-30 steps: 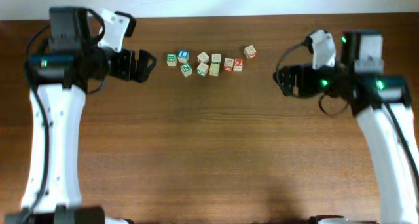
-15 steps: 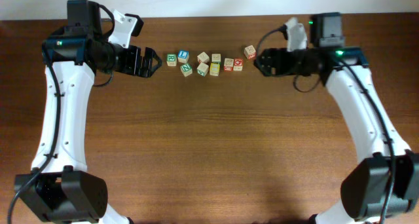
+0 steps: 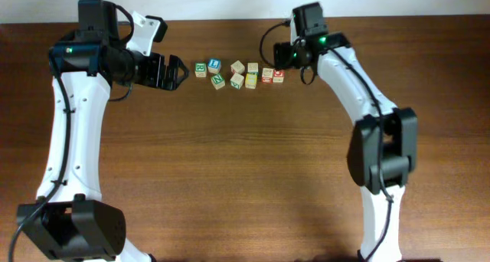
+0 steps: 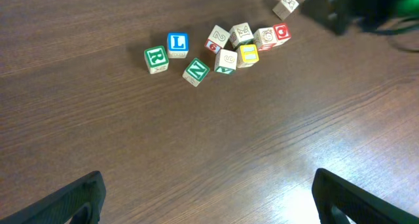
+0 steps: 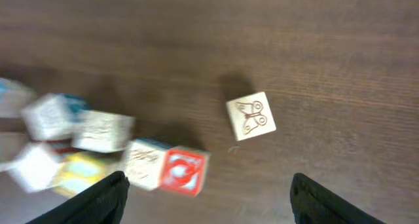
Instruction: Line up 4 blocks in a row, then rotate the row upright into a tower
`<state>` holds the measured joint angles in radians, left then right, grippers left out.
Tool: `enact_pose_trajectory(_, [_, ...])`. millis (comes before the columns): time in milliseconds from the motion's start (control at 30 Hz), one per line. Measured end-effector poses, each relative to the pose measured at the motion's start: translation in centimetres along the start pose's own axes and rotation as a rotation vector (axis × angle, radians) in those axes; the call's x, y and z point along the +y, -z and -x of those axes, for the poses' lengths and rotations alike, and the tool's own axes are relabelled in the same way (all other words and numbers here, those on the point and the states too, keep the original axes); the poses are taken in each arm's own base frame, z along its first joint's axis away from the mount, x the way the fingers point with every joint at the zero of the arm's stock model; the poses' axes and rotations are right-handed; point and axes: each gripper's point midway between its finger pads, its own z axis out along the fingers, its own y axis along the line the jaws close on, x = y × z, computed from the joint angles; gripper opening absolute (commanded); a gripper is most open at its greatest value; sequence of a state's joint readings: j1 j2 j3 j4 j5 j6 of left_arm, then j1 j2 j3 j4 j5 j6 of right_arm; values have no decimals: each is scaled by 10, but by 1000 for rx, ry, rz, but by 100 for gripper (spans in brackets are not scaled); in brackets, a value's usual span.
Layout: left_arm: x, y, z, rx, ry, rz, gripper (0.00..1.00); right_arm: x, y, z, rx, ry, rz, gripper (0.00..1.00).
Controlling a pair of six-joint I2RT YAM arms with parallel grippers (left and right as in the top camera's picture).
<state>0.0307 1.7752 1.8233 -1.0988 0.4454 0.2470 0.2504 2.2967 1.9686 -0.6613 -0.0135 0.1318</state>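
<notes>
Several pale-wood letter cubes lie in a loose cluster at the back of the table. The green "N" block point(image 3: 218, 81) point(image 4: 196, 71) sits at the cluster's front left. A red-faced block point(image 3: 278, 75) point(image 5: 183, 171) ends the cluster on the right, touching a pale block point(image 3: 267, 75). A lone block with a dark butterfly point(image 5: 251, 116) point(image 4: 286, 4) lies apart beyond it. My right gripper point(image 3: 285, 57) point(image 5: 209, 188) hovers open over that end, with nothing between its fingers. My left gripper point(image 3: 182, 70) point(image 4: 206, 185) stands wide open left of the cluster, holding nothing.
A green "R" cube point(image 3: 200, 69), a blue "L" cube point(image 3: 214, 64) and a yellow-faced cube point(image 3: 251, 80) belong to the same cluster. Bare wood table point(image 3: 245, 170) stretches in front of the blocks. The right arm point(image 3: 360, 86) slants across the right half.
The right arm has swung left from the table's right side to the right end of the cluster. The left arm shifted slightly right at first, then stayed still. No block has moved.
</notes>
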Motion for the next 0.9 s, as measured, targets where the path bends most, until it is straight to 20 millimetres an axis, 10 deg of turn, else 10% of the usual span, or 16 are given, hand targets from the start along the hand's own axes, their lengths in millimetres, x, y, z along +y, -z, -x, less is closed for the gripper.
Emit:
enact_pose_trajectory(400, [0, 0, 0, 0, 0, 0, 99, -21, -62, 2, -74, 30, -68, 65])
enact_pose_trajectory(900, [0, 0, 0, 0, 0, 0, 99, -52, -63, -8, -26, -41, -105, 29])
